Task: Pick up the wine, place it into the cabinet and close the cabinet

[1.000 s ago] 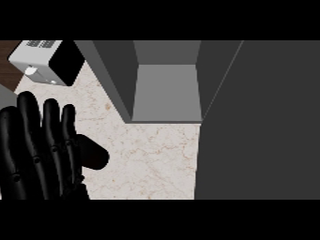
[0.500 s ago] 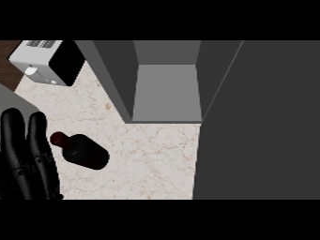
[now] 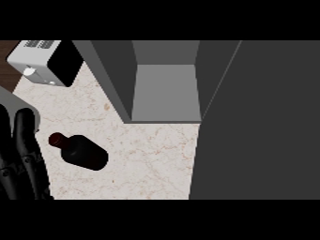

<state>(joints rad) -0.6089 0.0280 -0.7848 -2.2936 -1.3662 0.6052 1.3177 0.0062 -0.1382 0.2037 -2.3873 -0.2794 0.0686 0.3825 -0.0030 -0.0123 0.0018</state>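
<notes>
— Wine first: where did we have it?

— We had the dark, squat glass wine bottle [image 3: 79, 151] lying on its side on the pale marbled stone counter [image 3: 148, 168], its reddish cap toward the upper left. It lay just beside our black left hand [image 3: 13, 154], a thin strip of counter showing between them, and below and left of the open grey cabinet [image 3: 163, 96].

— And the fingers?

— We kept them straight and side by side, pointing up the view along its left edge. They were not curled round anything and held nothing; we could not see them touching the bottle. Our right hand did not show at all.

— So how did we judge the pickup should go?

— We thought the grasp had not yet begun. A bottle on its side can roll, so we judged it best to bring the hand over the broad body rather than the narrow neck, thumb on one flank and fingers on the other, and close only once both sides were covered.

— And the cabinet?

— Its grey door [image 3: 273, 122] stood swung wide at the right, so the shelf was free to receive the bottle. The white and black toaster [image 3: 48, 63] sat well apart at the upper left.
</notes>
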